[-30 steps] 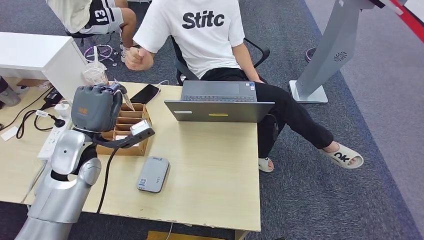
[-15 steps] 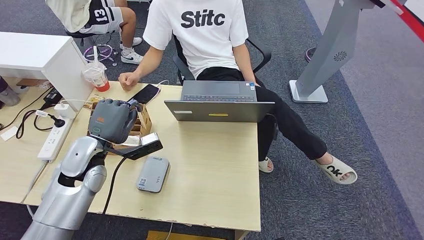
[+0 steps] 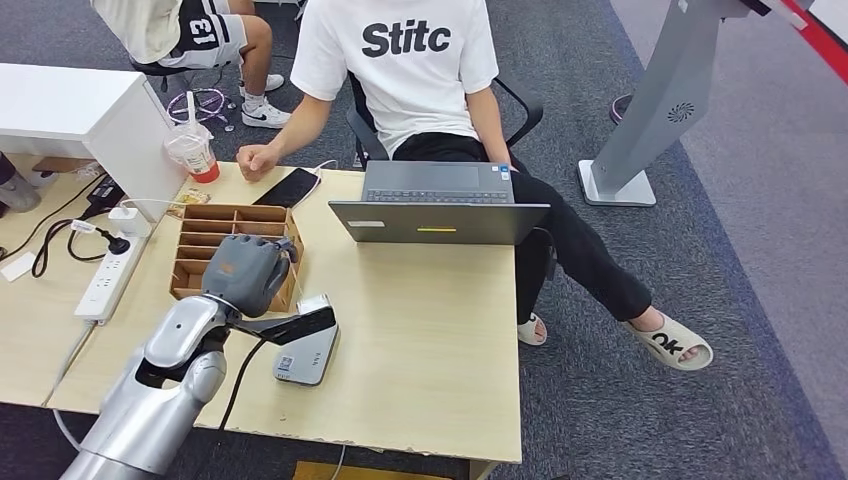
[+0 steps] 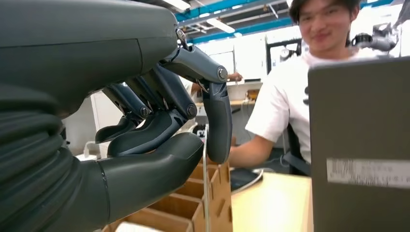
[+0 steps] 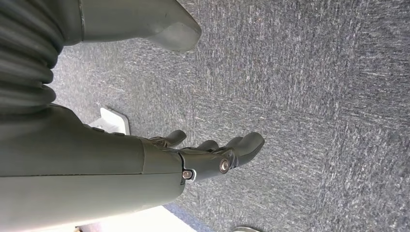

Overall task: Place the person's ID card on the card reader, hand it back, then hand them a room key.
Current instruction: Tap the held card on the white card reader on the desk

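At the front counter (image 3: 420,330), the humanoid's left robot hand (image 3: 245,275) hovers over the near end of a wooden divider tray (image 3: 225,212). It pinches a thin card (image 4: 205,193), seen edge-on in the left wrist view, between thumb and a fingertip, with the other fingers curled in beside it. This is most likely the guest's ID card, though its face cannot be read.

The grey card reader (image 3: 305,362) lies flat on the counter at about five o'clock from that hand, close by and partly hidden behind the wrist camera. The seated person in a white T-shirt (image 3: 415,70) waits at twelve o'clock, with a fist (image 3: 255,160) resting on the far edge beside a dark phone (image 3: 292,187). An open laptop (image 3: 440,205) stands at two o'clock and an iced drink (image 3: 192,150) at eleven. The right robot hand (image 5: 212,159) hangs over the carpet, fingers loose and holding nothing.

The first step looks under way: the card has yet to reach the reader. The card should be light, stiff and slick, so it could easily slide or twist out of a fingertip pinch. A hold across the flat faces near one short edge would leave most of the card free to lie on the reader. Once the card is flat, lifting it again will probably need a fingertip worked under an overhanging edge. Most of the tray's compartments look empty.
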Controlling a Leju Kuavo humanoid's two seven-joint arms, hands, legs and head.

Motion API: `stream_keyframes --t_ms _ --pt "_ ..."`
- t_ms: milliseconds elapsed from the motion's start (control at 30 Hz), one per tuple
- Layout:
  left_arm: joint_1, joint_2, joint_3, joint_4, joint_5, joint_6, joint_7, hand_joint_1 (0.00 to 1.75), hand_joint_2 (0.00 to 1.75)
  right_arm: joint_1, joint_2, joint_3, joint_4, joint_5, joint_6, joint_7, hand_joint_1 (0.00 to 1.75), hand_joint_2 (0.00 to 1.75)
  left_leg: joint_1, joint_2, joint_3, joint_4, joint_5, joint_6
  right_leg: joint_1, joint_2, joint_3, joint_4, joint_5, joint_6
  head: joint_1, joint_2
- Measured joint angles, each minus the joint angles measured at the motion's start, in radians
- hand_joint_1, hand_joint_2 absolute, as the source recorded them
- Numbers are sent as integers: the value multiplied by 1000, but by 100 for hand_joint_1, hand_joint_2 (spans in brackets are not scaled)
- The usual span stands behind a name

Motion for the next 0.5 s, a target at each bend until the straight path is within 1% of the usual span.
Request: stream_keyframes --t_ms 267,500 --pt "27 -7 -43 66 7 2 -20 175 175 0 0 -3 0 10 0 0 0 175 0 0 0 0 0 0 0 0 0 0 0 0 0 0" --pt "39 -19 -64 103 7 4 -24 175 175 0 1 -4 0 15 0 -2 0 175 0 0 0 0 0 0 0 0 0 0 0 0 0 0"
